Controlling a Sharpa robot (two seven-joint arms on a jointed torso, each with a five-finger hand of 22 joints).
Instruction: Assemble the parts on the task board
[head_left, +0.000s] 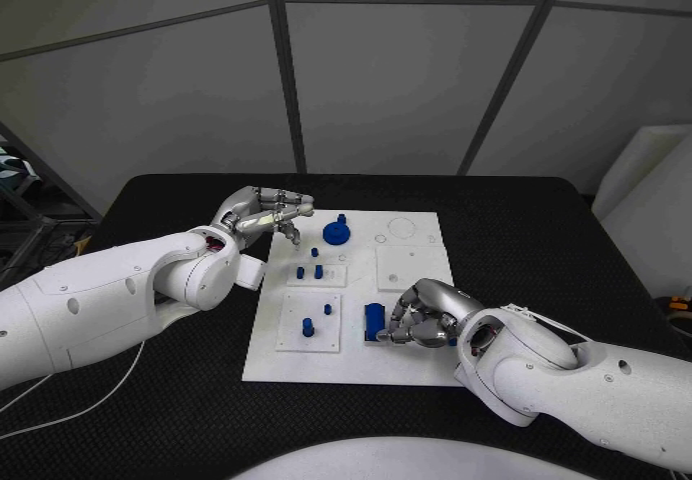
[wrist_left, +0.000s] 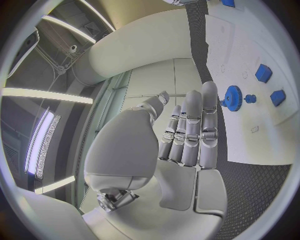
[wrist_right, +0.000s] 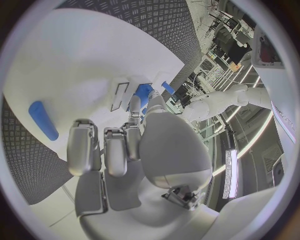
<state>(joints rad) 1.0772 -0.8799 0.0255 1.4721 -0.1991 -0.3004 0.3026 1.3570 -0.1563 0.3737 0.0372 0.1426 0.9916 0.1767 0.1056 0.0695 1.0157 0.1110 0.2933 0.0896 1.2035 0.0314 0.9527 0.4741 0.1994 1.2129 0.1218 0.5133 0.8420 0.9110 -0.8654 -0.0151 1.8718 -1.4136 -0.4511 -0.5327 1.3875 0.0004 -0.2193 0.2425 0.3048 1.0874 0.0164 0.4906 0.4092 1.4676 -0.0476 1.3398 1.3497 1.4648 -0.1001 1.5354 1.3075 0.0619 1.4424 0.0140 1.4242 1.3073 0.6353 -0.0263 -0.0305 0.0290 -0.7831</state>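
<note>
Presently: left hand fingers apart, empty, beside gear | right hand fingers curled; grip on blue block unclear, likely seating it on task board.

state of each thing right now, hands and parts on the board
left silver hand: fingers straight and together, holding nothing, at the board's far left edge
right silver hand: fingers curled in beside the blue block, grip unclear
round blue gear: lying flat on the board
long blue block: lying on the board
white task board: flat on the table
</note>
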